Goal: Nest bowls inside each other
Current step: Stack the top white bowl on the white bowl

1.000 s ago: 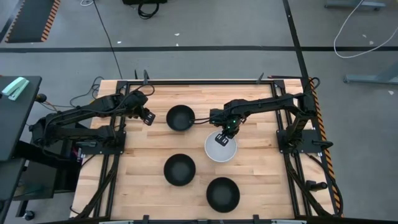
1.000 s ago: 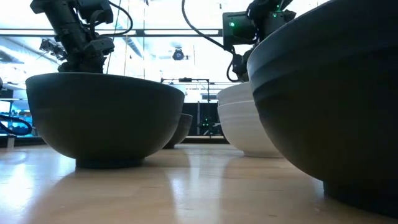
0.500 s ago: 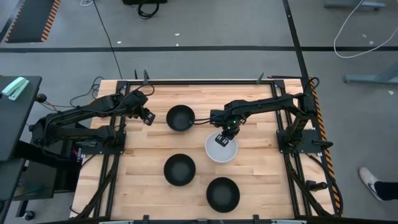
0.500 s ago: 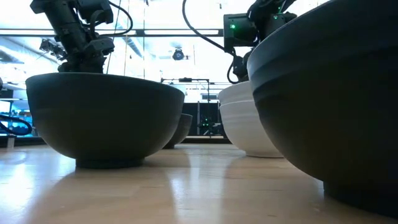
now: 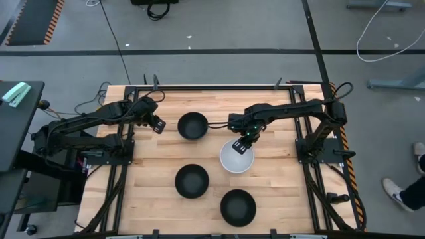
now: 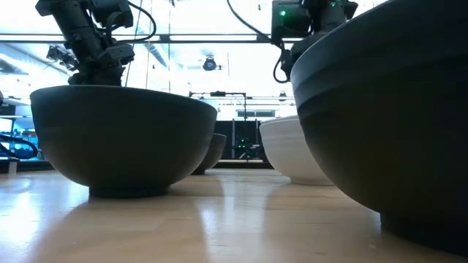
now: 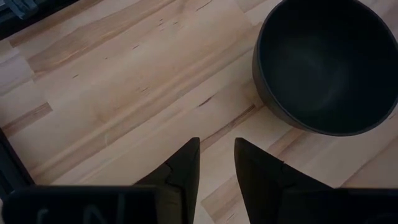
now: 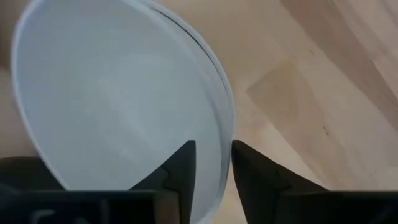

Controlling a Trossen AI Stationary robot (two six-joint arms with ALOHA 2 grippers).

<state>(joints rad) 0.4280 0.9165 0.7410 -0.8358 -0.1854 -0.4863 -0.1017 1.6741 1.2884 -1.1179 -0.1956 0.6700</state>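
I am seeing wooden table [image 5: 272, 179] carrying bowls. White bowl stack [image 5: 237, 157] is sitting directly under right gripper [image 5: 243, 147]; second white rim is showing nested inside first in right wrist view [image 8: 118, 99]. Right gripper's fingers [image 8: 181, 168] are narrowly parted, pinching nothing, hanging over stack's rim.

Black bowl [image 5: 192, 126] is lying just beside left gripper [image 5: 158, 125]; its fingers [image 7: 186, 168] are narrowly parted, gripping nothing.

Two more black bowls [image 5: 192, 180] [image 5: 238, 207] are sitting nearer front edge, well apart from both grippers.
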